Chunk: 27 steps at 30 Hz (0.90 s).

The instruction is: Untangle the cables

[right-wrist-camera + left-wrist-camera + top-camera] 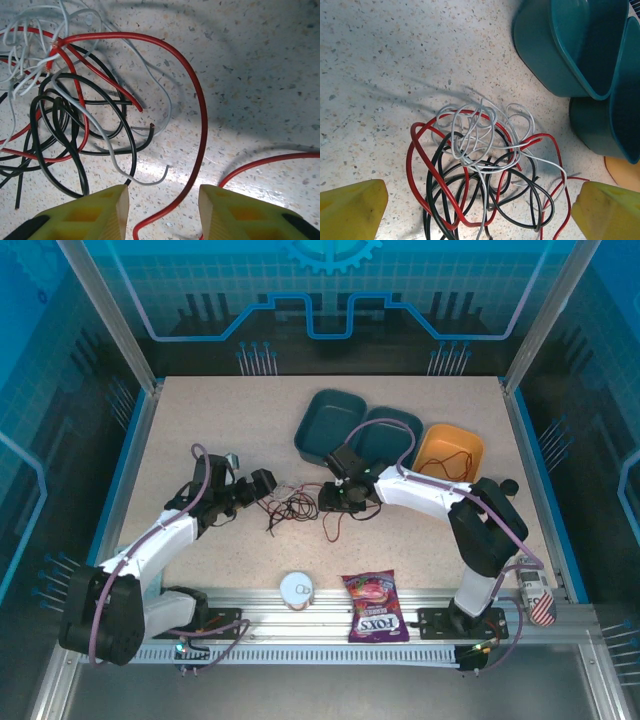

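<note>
The cables lie in one tangle on the speckled table, between my two grippers. In the left wrist view, red, black and white wires loop through each other. My left gripper stands wide open, its yellow fingertips on either side of the tangle's near part and touching none of it. My right gripper sits at the tangle's right side, open. A long red strand runs through the gap between its fingers, unpinched. The black loops and a white end lie just left.
Two teal bins and an orange bowl stand right behind the tangle, the teal ones close to my right gripper's far side. A candy bag and a white roll sit by the front rail.
</note>
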Available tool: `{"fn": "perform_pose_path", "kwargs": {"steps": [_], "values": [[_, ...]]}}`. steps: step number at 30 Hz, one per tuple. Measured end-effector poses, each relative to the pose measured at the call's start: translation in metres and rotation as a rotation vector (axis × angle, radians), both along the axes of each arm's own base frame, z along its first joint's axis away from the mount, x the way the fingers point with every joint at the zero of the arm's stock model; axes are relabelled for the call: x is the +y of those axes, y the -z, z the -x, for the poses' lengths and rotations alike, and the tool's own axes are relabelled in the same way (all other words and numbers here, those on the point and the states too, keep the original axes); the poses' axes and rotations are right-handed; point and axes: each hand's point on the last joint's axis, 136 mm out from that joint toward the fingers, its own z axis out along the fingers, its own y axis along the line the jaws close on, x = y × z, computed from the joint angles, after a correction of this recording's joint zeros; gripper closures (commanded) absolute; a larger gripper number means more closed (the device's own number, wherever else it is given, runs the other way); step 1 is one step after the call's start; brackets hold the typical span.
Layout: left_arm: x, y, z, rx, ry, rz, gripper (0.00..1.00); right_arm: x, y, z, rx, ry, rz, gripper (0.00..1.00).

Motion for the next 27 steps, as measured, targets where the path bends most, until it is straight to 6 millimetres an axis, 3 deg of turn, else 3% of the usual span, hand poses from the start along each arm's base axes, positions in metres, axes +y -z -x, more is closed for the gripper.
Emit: {"fn": "perform_pose_path", "kwargs": {"steps": [18, 27], "values": [[-0.004, 0.012, 0.0, 0.042, 0.0, 0.01, 0.01, 0.007, 0.021, 0.0, 0.066, 0.028, -0.004, 0.72], [-0.004, 0.016, 0.001, 0.055, 0.002, 0.008, 0.01, 0.012, 0.02, -0.001, 0.084, 0.038, -0.041, 0.75]]}}
